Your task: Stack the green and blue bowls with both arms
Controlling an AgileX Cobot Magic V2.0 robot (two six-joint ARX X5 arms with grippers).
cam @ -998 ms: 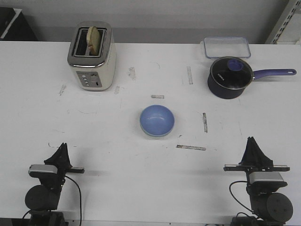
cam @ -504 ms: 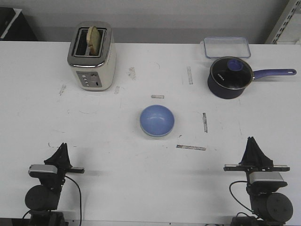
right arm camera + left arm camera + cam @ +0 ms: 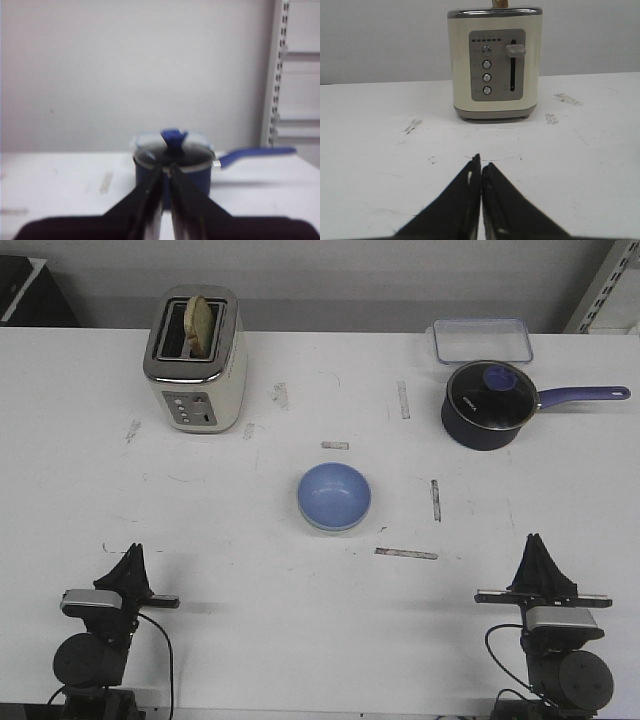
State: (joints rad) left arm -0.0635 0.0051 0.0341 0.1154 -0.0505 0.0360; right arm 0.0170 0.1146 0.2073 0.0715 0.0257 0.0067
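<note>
My left gripper (image 3: 131, 556) and my right gripper (image 3: 538, 543) are both in the air above the near edge of the white bench (image 3: 250, 540), each clenched to a point with nothing between the fingers, well apart from one another. The blue bowl (image 3: 334, 495) sits upright at mid-bench between the two arms, nested in a paler bowl of which only a thin rim shows, its colour not determinable. Also on the bench: a cream toaster (image 3: 194, 360) far left, a dark blue lidded saucepan (image 3: 489, 403) far right, a clear container (image 3: 481, 339) just behind it.
</note>
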